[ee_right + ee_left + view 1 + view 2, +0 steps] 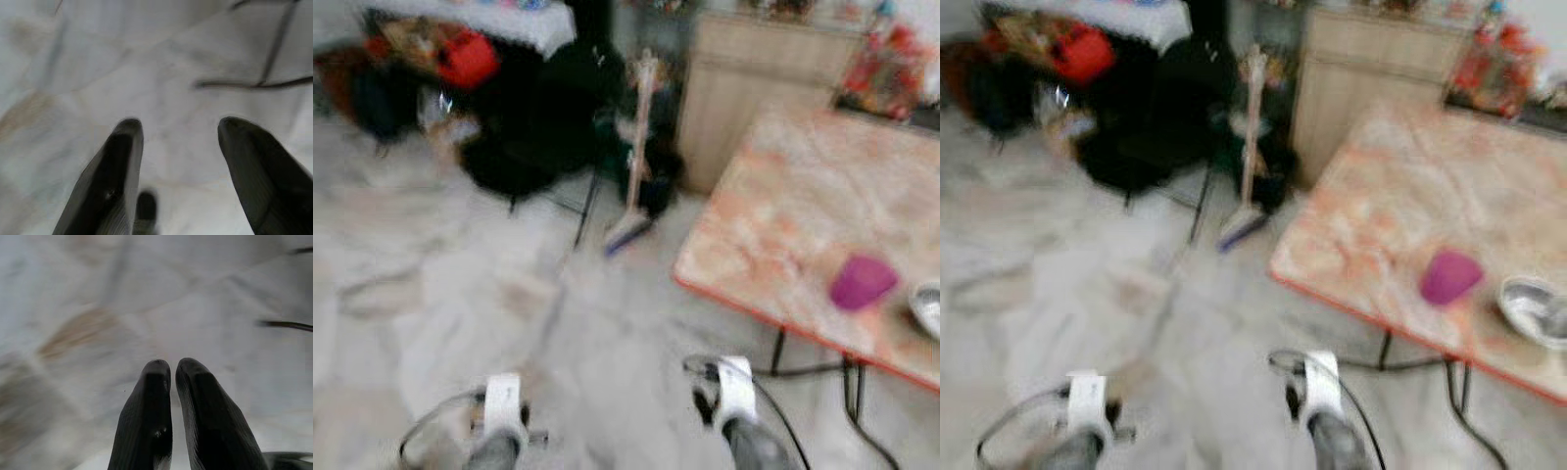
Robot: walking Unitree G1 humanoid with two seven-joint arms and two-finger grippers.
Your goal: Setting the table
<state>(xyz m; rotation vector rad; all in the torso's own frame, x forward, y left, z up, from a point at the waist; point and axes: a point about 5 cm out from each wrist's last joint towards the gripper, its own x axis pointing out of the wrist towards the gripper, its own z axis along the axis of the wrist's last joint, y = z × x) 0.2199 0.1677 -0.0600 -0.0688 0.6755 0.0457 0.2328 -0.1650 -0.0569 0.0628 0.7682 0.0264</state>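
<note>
Purple cup, seemingly empty, beside bowl

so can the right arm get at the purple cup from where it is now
Probably not yet. The right gripper hangs low over the floor, open, while the purple cup sits up on the table, ahead and to its right. Nothing blocks it.

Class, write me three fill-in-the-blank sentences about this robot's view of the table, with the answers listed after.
1. The cup on the table is coloured ____.
2. The metal bowl sits to the cup's ____.
3. The left end effector is shut, while the right end effector is ____.

Missing words: purple; right; open
</note>
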